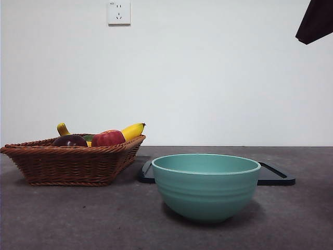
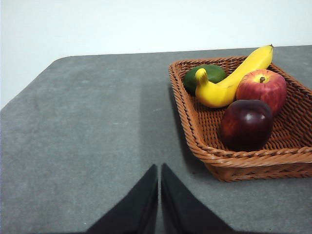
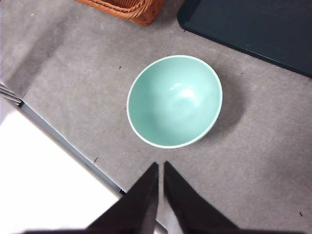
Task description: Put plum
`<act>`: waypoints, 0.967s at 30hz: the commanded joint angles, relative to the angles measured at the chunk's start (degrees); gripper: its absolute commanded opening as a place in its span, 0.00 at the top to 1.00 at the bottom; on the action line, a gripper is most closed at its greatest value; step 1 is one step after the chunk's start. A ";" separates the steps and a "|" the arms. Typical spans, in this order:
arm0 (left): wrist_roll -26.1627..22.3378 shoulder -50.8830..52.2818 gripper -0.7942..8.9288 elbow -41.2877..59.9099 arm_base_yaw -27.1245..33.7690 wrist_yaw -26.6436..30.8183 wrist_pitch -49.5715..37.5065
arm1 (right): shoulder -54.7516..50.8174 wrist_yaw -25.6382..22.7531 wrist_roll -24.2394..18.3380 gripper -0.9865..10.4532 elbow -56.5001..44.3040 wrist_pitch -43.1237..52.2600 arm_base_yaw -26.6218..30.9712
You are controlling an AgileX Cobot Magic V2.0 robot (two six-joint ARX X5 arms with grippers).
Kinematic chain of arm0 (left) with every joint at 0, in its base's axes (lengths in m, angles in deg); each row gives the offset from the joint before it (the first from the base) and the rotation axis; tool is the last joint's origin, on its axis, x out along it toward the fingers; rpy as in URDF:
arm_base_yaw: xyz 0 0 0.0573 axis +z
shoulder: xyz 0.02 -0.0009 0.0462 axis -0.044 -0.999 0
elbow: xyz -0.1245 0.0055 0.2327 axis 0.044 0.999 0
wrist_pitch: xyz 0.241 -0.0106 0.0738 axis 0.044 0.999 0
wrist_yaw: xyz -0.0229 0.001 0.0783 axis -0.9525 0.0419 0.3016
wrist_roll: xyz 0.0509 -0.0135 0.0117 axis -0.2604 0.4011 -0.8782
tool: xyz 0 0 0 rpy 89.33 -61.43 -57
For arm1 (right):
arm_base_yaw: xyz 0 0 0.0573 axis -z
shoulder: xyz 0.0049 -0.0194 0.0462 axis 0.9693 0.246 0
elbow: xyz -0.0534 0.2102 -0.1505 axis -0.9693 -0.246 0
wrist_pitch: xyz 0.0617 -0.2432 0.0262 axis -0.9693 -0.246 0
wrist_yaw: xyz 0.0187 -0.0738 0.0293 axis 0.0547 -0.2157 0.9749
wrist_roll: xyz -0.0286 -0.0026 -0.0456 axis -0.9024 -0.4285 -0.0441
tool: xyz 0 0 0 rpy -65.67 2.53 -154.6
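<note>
The dark maroon plum lies in a brown wicker basket, beside a red apple, a banana and a green fruit. In the front view the plum peeks over the basket rim at the left. My left gripper is shut and hangs over bare table beside the basket, apart from it. My right gripper is shut, high above the table edge near an empty teal bowl. A black arm tip shows at the top right corner.
The teal bowl stands at the middle front. A dark flat tray lies behind it, also seen as the tray past the bowl. The table's edge runs close to the right gripper.
</note>
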 commanded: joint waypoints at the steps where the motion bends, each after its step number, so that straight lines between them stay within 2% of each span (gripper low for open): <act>1: 0.09 0.11 0.91 1.16 0.11 0.11 0.52 | 0.37 -0.02 -0.66 0.91 0.83 0.55 -0.46; 3: 0.09 0.11 0.91 1.16 0.11 0.11 0.52 | 0.17 -0.11 -1.40 0.91 0.83 0.57 -0.46; 6: 0.09 0.11 0.91 1.16 0.11 0.11 0.52 | -1.05 -1.01 -5.35 0.91 0.83 1.51 0.46; 9: 0.09 0.11 0.91 1.16 0.11 0.11 0.52 | -2.25 -4.44 -7.80 0.91 0.83 5.03 3.39; 12: 0.09 0.11 0.91 1.16 0.11 0.11 0.52 | -3.82 -6.05 -8.24 0.91 0.46 9.75 9.57; 20: 0.09 0.11 0.91 1.16 0.11 0.11 0.52 | -11.54 -6.05 -9.92 0.91 -3.89 19.96 29.35; 25: 0.09 0.11 0.91 1.16 0.11 0.11 0.52 | -19.37 -6.01 -14.56 0.91 -11.76 28.26 37.33; 29: 0.09 0.11 0.91 1.16 0.11 0.11 0.52 | -25.16 -6.01 -15.21 0.91 -20.28 37.57 41.20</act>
